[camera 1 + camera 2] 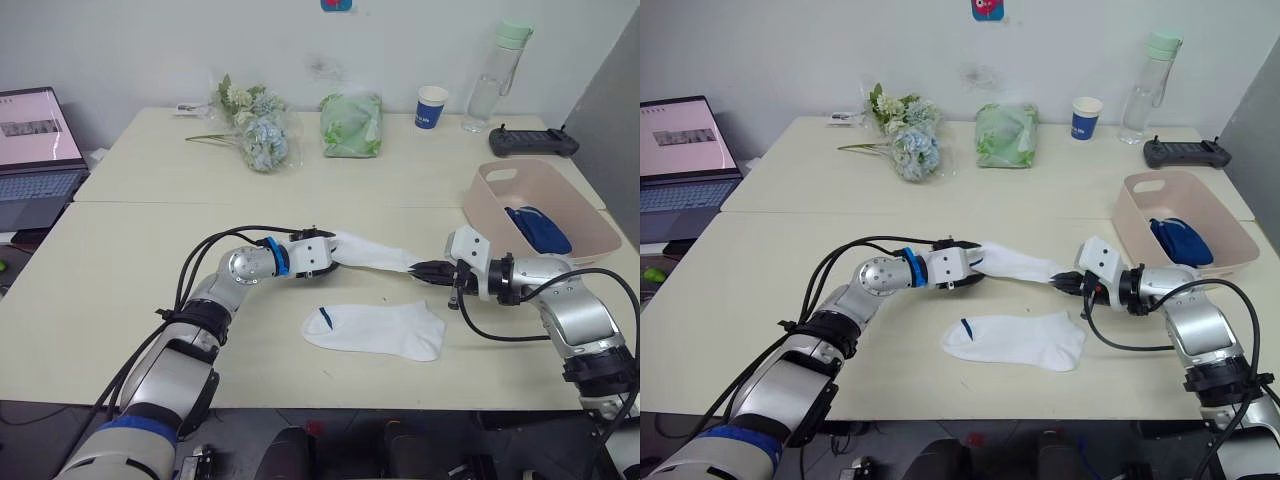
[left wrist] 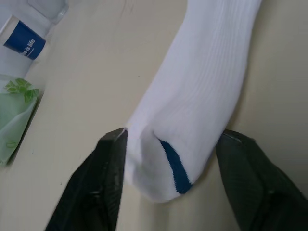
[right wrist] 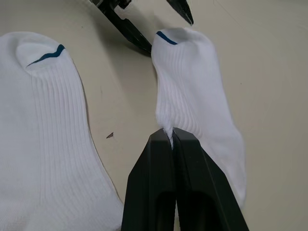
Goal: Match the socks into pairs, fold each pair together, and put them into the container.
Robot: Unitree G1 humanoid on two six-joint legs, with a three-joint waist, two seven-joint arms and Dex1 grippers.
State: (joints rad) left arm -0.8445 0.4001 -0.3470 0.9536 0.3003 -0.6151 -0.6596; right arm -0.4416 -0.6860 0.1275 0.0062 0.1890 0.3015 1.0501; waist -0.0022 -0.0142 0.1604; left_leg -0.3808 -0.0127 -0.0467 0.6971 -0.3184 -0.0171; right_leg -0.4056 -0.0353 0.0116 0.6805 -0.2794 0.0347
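A white sock with a blue mark stretches between my two grippers, low at the table. My right gripper is shut on a pinch of its edge. My left gripper is open, with one finger on each side of the sock's marked end. A second white sock lies flat on the table just in front of the first. The pale pink container stands at the right, beyond my right gripper, with dark navy socks inside.
Along the back of the table are a bunch of flowers, a pale green bag, a paper cup, a water bottle and a black controller. A laptop sits far left.
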